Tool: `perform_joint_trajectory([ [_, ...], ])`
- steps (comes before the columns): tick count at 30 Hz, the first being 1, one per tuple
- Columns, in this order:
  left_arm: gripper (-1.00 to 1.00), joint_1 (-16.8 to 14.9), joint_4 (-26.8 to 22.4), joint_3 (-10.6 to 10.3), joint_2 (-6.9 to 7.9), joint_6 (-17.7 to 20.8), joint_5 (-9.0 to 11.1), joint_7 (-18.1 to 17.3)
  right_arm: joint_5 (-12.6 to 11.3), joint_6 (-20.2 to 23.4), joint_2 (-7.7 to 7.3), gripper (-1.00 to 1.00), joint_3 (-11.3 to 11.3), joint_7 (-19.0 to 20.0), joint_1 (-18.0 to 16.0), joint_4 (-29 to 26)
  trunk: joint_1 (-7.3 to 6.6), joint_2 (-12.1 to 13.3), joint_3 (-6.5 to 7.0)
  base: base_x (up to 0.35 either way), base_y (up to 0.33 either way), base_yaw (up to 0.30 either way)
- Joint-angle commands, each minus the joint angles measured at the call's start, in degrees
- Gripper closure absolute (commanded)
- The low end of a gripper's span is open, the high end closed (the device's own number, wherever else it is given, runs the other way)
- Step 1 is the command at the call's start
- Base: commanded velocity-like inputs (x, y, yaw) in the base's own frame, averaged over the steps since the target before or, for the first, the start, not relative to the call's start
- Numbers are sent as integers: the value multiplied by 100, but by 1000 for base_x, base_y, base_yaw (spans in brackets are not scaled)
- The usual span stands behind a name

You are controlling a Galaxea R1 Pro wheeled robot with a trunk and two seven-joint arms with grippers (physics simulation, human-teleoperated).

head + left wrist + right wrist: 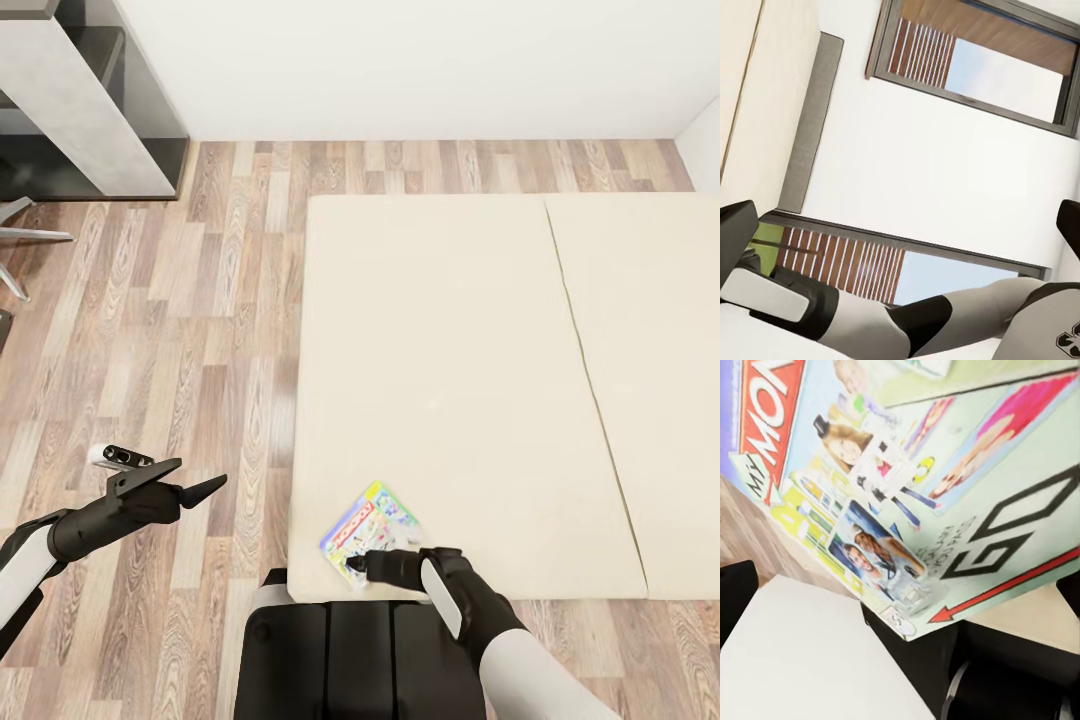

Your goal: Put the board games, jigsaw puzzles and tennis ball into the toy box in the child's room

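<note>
Reaching with my right tool (352, 565) at the Monopoly game (372, 525), six o'clock on the bed (450, 330); apparently not yet pinched. Left tool (195, 478) spread, empty. Boxing everything remains.

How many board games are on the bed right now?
1. A Monopoly box lies at the near corner of the bed, by the right gripper. The far right of the mattress runs out of frame, so another may be hidden.
</note>
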Motion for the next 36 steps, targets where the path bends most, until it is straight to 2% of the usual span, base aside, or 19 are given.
perform_joint_trajectory([
  [1,-100,-3,3,-13,6,27,20,-12,-22,24,0,-100,2,-4,0,-18,3,-9,-6,0,0,0],
  [25,-100,-3,3,-13,6,19,20,-12,-25,37,0,-100,23,5,-9,-526,3,-9,-6,0,0,0],
  [27,-100,-3,3,-13,6,18,20,-12,-25,39,0,-100,86,5,-29,-531,3,-9,-6,0,0,0],
  [32,-100,-3,1,-13,-1,18,14,-12,-30,12,0,-100,512,-1,-159,-537,3,-9,-6,0,0,0],
  [36,-100,-3,3,-13,-3,18,12,-9,-33,-7,0,-100,607,0,-203,-537,3,-9,-6,0,0,0],
])
